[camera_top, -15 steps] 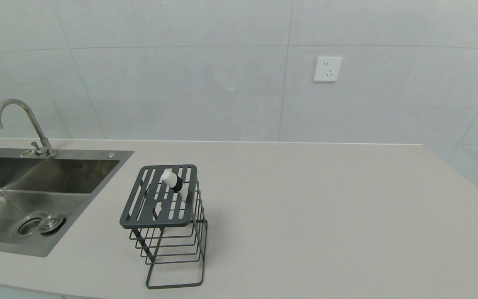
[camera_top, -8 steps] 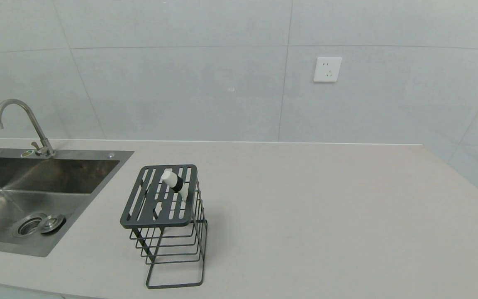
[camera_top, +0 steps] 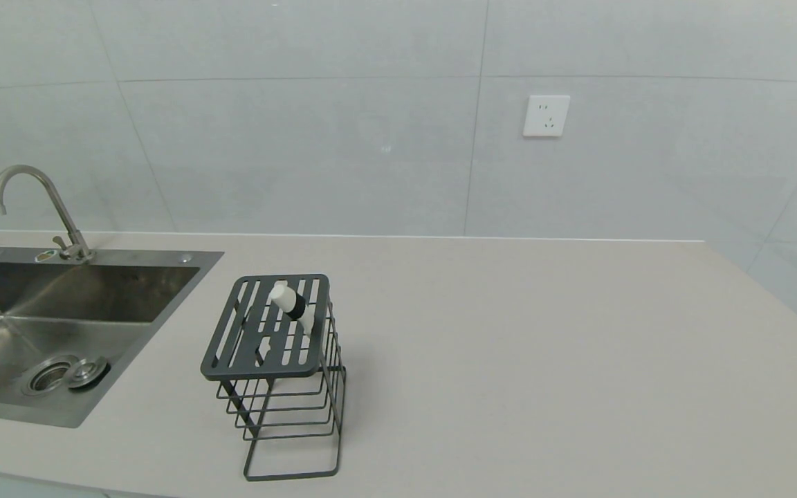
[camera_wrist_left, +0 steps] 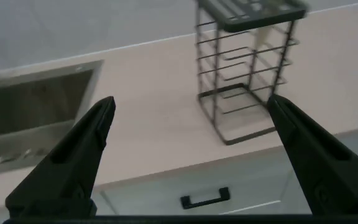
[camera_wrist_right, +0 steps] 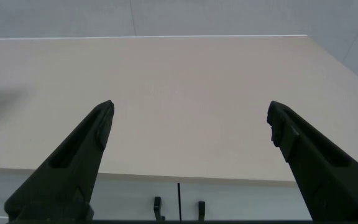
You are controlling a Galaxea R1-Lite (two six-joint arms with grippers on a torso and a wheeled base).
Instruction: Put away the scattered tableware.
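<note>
Left pincer (camera_wrist_left: 191, 102) and right pincer (camera_wrist_right: 188, 109) both hang spread and empty, so any next reach should skirt the rack (camera_top: 270, 339), lower left of frame, sparing its white-handled utensil (camera_top: 290, 304)

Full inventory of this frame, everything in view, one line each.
countertop: 1, beige, runs along the tiled wall
sink: 1, steel, set in the countertop at the left
faucet: 1, steel, behind the sink
drain plug: 1, steel, beside the open drain in the sink
rack: 1, black wire, on the countertop right of the sink
utensil: 1, white handle with black band, tilted in a rack slot
wall outlet: 1, white, on the wall
cabinet handles: 3, black, below the counter edge
left claw: 1, black, open, empty
right claw: 1, black, open, empty
</note>
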